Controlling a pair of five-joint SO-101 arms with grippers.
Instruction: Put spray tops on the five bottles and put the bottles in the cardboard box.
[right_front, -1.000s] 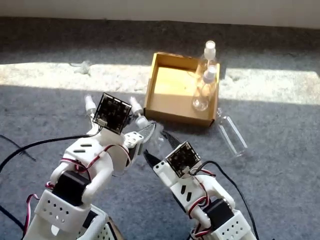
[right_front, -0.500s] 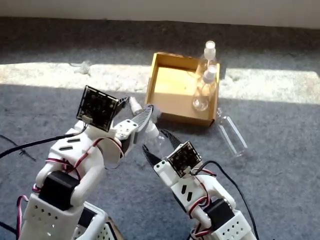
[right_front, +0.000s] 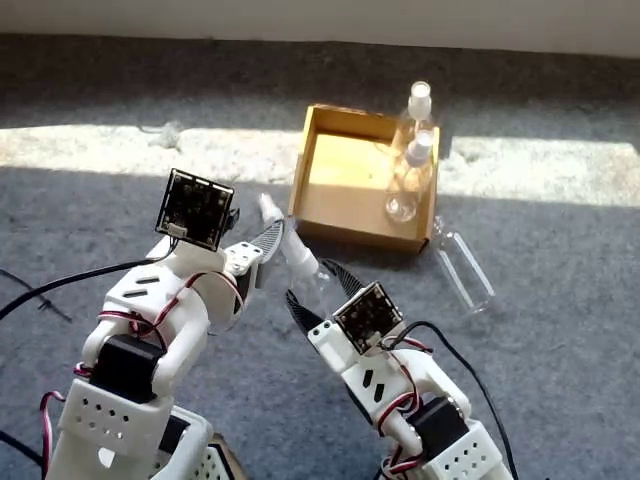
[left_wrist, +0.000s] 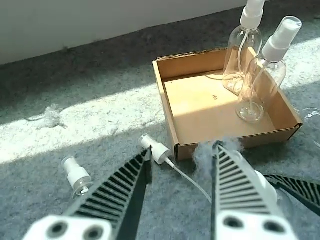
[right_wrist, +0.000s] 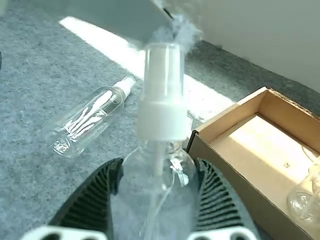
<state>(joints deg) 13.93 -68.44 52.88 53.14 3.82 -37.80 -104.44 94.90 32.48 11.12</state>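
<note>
Two capped bottles (right_front: 405, 185) stand in the cardboard box (right_front: 345, 232), upper centre. Below it, the right gripper (right_wrist: 159, 167) clamps a third bottle (right_wrist: 155, 205), its spray top (right_wrist: 161, 100) seemingly seated. The left gripper (left_wrist: 182, 150) hangs open alongside. An uncapped bottle (right_front: 462, 262) and a loose spray top (left_wrist: 156, 150) remain.

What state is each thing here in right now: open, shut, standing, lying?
Left gripper: open, empty.
Right gripper: shut on clear plastic bottle, white spray top fitted.
Brown cardboard box: open.
Two capped bottles: standing in box.
Clear bottle beside box: lying down.
</note>
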